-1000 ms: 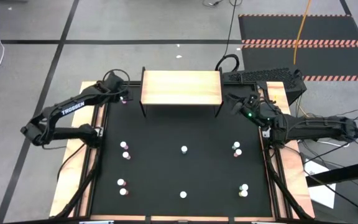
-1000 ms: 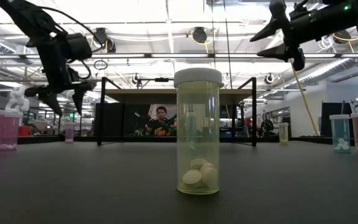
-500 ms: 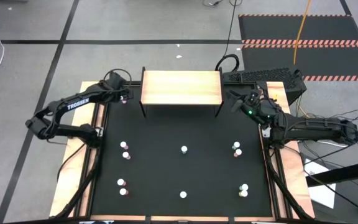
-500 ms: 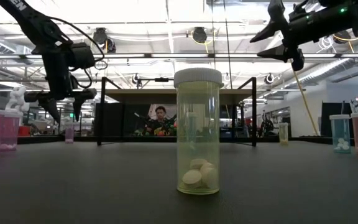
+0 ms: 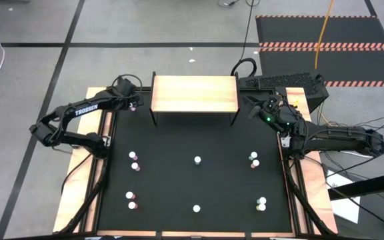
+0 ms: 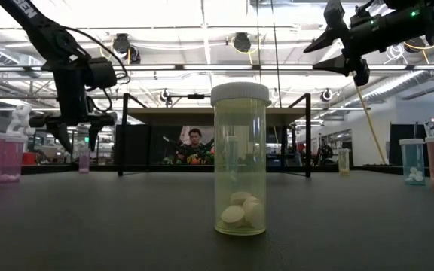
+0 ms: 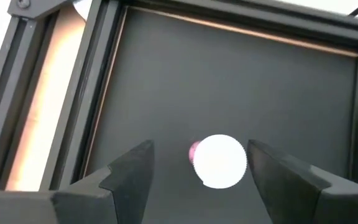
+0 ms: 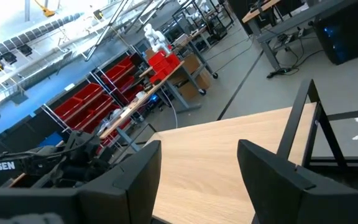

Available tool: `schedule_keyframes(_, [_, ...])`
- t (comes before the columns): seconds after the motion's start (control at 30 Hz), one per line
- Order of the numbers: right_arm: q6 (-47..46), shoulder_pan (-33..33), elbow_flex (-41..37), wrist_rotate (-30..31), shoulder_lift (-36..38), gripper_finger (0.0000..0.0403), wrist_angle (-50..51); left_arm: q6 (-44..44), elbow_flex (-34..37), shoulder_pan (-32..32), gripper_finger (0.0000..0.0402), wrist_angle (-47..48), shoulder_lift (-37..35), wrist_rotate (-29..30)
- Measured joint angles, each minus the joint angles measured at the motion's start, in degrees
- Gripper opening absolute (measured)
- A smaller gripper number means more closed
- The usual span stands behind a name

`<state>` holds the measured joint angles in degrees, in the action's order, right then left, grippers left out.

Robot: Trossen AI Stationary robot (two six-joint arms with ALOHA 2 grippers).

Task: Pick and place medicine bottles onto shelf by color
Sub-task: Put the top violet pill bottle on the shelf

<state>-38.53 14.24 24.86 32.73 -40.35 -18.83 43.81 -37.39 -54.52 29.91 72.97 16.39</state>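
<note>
A pink bottle with a white cap [image 7: 219,160] stands upright on the black mat at the far left [image 5: 133,108], beside the shelf's left legs. My left gripper [image 5: 133,103] is open and points down just over it. Its fingers [image 7: 129,171] stand on either side of the cap and are not touching it; the low view shows the same [image 6: 77,135]. The shelf [image 5: 194,93], a light-wood board on black legs, stands at the far middle with nothing on it. My right gripper [image 5: 253,107] is open and empty, high by the shelf's right end [image 8: 229,155].
Other small bottles stand in pairs on the mat at left [image 5: 134,161], near left [image 5: 131,200], right [image 5: 254,159] and near right [image 5: 261,203]. Single ones stand at the centre [image 5: 197,160] and near middle [image 5: 197,209]. A keyboard [image 5: 279,82] lies beyond the far right corner.
My left gripper has come down toward the pink bottle at the far left and turned so that its fingers point straight down over it. It has stayed open.
</note>
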Motion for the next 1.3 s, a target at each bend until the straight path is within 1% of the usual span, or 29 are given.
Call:
schedule_keyframes(0.2, [-0.1, 0.0, 0.0, -1.4, 0.1, 0.0208, -0.1, 0.0, 0.0, 0.0, 0.0255, -0.1, -0.1, -0.3])
schedule_keyframes(0.43, [-0.2, 0.0, 0.0, -1.5, 0.1, 0.0208, -0.2, -0.3, 0.0, 0.0, 0.0252, -0.1, -0.1, -0.3])
schedule_keyframes(0.53, [-0.2, 0.0, 0.0, -1.5, 0.1, 0.0208, -0.2, -0.6, 0.0, 0.0, 0.0234, -0.1, -0.1, -0.3])
schedule_keyframes(0.73, [-0.2, 0.0, 0.0, -1.5, 0.1, 0.0208, -0.2, -0.6, 0.0, 0.0, 0.0167, 0.0, -0.1, -0.3])
schedule_keyframes(0.87, [-0.2, 0.0, 0.0, -1.5, 0.1, 0.0208, -0.2, -0.6, 0.0, 0.0, 0.0137, 0.0, -0.1, -0.3])
schedule_keyframes(0.97, [-0.2, 0.0, 0.0, -1.5, 0.1, 0.0208, -0.2, -0.6, 0.0, 0.0, 0.013, 0.0, -0.1, -0.3])
schedule_keyframes(1.3, [-0.4, 0.0, 0.0, -1.6, 0.1, 0.0208, -0.1, -2.3, 0.0, 0.0, 0.0132, 1.3, -0.8, -1.2])
